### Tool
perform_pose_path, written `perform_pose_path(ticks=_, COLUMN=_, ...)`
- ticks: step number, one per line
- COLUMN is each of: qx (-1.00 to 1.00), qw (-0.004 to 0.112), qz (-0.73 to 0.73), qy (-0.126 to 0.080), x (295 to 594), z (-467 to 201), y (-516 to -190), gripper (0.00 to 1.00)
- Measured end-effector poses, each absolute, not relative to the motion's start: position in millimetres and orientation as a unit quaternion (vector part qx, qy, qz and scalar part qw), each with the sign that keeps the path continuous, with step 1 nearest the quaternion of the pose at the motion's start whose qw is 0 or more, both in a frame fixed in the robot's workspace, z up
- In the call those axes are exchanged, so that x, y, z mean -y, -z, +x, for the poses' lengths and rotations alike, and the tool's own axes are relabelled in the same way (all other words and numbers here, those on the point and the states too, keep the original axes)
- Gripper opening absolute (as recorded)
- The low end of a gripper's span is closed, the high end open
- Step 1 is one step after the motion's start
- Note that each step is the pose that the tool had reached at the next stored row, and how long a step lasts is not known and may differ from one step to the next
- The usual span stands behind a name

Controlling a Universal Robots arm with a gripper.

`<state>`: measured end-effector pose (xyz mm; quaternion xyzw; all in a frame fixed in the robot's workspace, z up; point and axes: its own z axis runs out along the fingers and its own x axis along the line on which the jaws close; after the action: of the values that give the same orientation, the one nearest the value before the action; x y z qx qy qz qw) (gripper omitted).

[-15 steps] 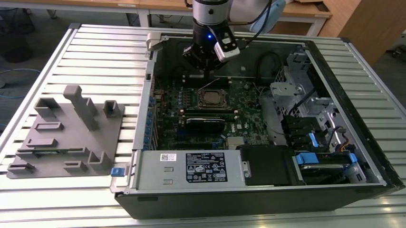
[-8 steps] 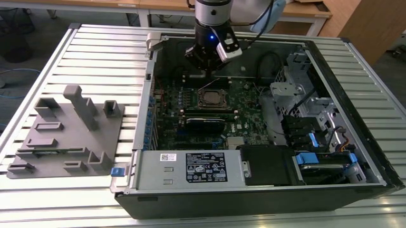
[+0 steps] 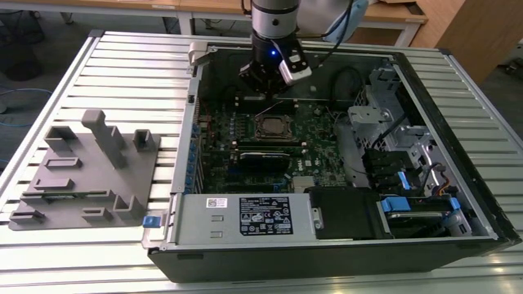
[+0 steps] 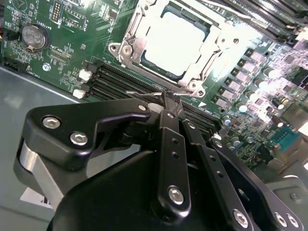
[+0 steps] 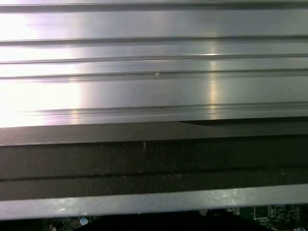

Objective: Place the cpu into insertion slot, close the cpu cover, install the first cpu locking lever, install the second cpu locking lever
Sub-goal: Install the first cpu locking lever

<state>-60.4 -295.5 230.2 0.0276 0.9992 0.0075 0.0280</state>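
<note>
Item: thin steel wire locking lever (image 4: 139, 94), just beside the square metal cpu cover (image 4: 134, 29) lying over the silvery-grey square cpu (image 4: 175, 41); my black gripper (image 4: 167, 98) is clenched on it. I judge it springy, slippery, best pinched near its free end. Long axis slants away from the cover's edge, at an angle to the black memory slots (image 4: 120, 77).
</note>
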Motion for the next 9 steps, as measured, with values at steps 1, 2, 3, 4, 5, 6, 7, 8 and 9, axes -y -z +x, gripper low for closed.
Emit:
perform_pose_path(ticks=1, qx=-0.999, qw=0.028, qz=0.028, qy=-0.011, x=295.5, z=-60.3, y=-230.0, gripper=0.11)
perform_pose_path(ticks=2, qx=-0.999, qw=0.028, qz=0.028, qy=-0.014, x=295.5, z=-60.3, y=-229.9, gripper=0.11)
perform_pose_path(ticks=3, qx=-0.999, qw=0.028, qz=0.028, qy=-0.017, x=295.5, z=-60.3, y=-229.9, gripper=0.11)
perform_pose_path(ticks=4, qx=-0.999, qw=0.028, qz=0.028, qy=-0.018, x=295.5, z=-60.3, y=-229.9, gripper=0.11)
perform_pose_path(ticks=5, qx=-0.999, qw=0.028, qz=0.028, qy=-0.019, x=295.4, z=-60.3, y=-229.8, gripper=0.11)
perform_pose_path(ticks=6, qx=-0.999, qw=0.028, qz=0.028, qy=-0.019, x=295.4, z=-60.2, y=-229.5, gripper=0.11)
perform_pose_path(ticks=7, qx=-0.999, qw=0.028, qz=0.028, qy=-0.02, x=295.4, z=-59.6, y=-229.2, gripper=0.11)
perform_pose_path(ticks=8, qx=-0.999, qw=0.028, qz=0.028, qy=-0.02, x=295.4, z=-59.0, y=-228.9, gripper=0.11)
perform_pose_path(ticks=9, qx=-0.999, qw=0.028, qz=0.028, qy=-0.02, x=295.4, z=-58.4, y=-228.6, gripper=0.11)
